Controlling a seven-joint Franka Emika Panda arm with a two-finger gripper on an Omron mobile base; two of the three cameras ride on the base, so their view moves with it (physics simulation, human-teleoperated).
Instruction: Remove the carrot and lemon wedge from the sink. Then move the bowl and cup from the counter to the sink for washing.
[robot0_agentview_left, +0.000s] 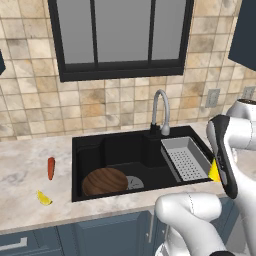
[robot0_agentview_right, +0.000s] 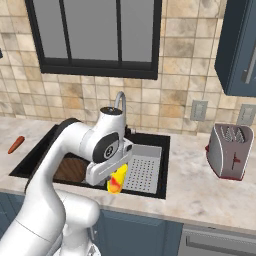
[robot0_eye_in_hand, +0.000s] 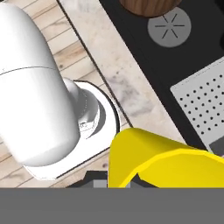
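Beige stone makes up the desk, with dark blue cupboards under it and a tiled wall behind. Nearest to the robot, the gripper hangs over the front edge of the desk, right by the sink. Its jaws are pinching the cup, which looks tipped over on a slant. In the hand view the yellow cup sits big and close at the bottom.

A little farther, the black sink holds the brown bowl, already down inside, next to the round grey drain. The grey tray with holes sits in the right part of the sink.

Off to the left, the lemon wedge and the carrot lie on the desk, out of the sink. So the cup looks like the last thing to go.

To do this step well, the arm should carry the cup farther over the black basin, lower it gently beside the bowl, and only then let go. Dropping it from high up could make it bounce or roll.

Farthest back stand the curved silver faucet, the window and a toaster.
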